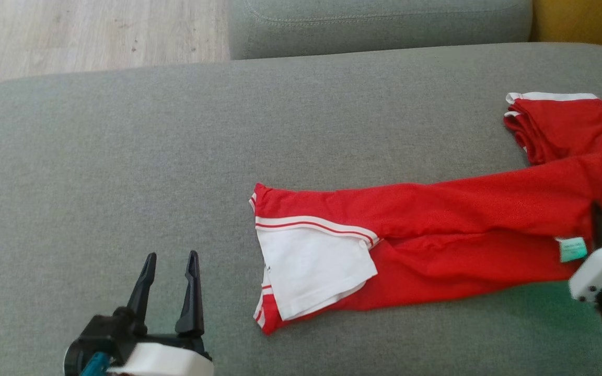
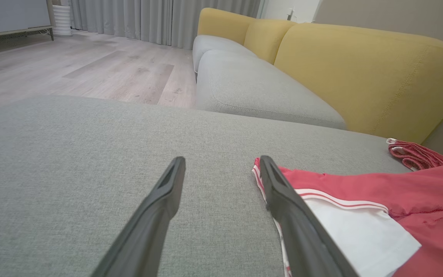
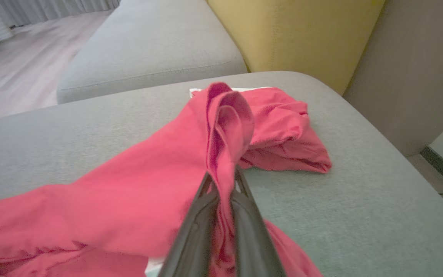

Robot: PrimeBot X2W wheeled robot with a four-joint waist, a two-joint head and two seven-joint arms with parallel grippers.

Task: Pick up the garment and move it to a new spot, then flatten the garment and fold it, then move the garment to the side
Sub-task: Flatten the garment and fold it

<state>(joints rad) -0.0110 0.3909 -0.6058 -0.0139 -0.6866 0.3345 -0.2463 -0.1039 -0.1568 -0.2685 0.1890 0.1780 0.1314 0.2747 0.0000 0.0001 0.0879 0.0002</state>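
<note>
Your right claw [image 3: 223, 177] pinches a thin fold of the garment [image 3: 129, 184], bulk trailing to its left; a quick lift could slip it. Your left claw [image 1: 171, 255] gapes.

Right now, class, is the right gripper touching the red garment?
Touching. In the right wrist view the right gripper is shut on a raised fold of the red garment, cloth pinched between its fingers.

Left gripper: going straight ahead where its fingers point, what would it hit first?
Likely nothing nearby: the left gripper points across bare grey cushion, with the red garment off to its right.
</note>
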